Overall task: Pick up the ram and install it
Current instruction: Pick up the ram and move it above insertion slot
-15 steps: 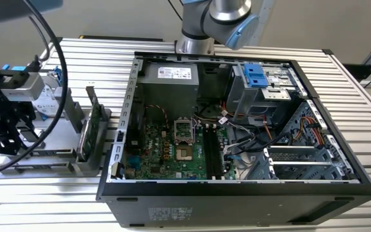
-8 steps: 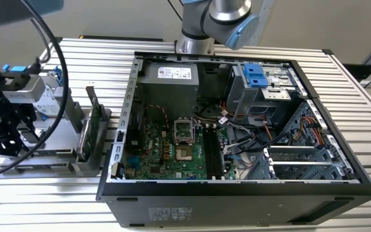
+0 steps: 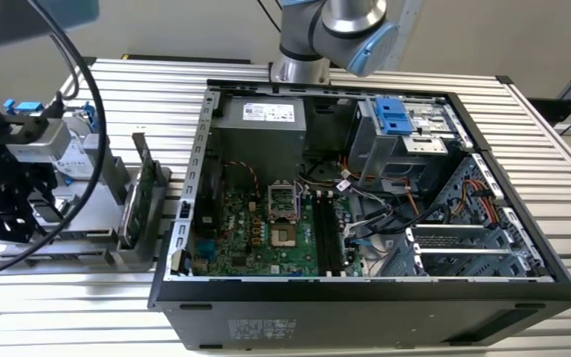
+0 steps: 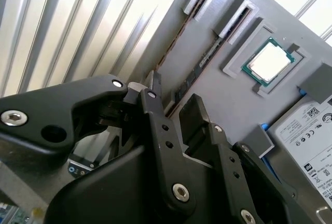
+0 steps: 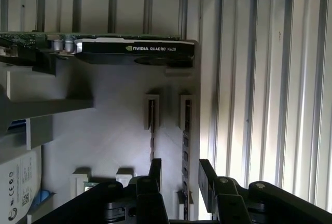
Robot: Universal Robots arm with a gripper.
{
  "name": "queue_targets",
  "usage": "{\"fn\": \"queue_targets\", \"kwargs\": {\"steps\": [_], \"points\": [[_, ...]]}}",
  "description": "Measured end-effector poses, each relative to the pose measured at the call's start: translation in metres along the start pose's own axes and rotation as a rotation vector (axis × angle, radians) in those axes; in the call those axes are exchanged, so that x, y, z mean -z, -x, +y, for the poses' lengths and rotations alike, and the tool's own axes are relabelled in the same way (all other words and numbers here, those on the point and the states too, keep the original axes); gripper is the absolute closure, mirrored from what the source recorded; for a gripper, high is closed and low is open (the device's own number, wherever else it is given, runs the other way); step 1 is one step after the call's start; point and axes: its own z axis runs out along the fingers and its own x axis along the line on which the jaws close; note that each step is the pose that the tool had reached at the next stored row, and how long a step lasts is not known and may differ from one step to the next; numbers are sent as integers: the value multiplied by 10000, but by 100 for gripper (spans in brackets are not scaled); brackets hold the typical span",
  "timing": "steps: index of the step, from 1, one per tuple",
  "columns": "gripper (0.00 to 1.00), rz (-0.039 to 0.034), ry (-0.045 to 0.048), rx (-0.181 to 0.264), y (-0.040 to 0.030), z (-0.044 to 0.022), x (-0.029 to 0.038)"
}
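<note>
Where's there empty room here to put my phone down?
The slatted table is bare to the exterior view's right of the computer case, and at that view's lower left, below the grey parts holder. Inside the case and on the holder it is crowded.

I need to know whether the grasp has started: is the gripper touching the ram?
Apart. The first wrist view shows the ram standing between the fingers of the open gripper, with a gap on each side.
</note>
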Motion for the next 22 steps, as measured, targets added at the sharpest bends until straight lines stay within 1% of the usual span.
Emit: {"fn": "queue_targets", "kwargs": {"steps": [22], "points": [[0, 1, 1, 0, -4, -5, -108]]}}
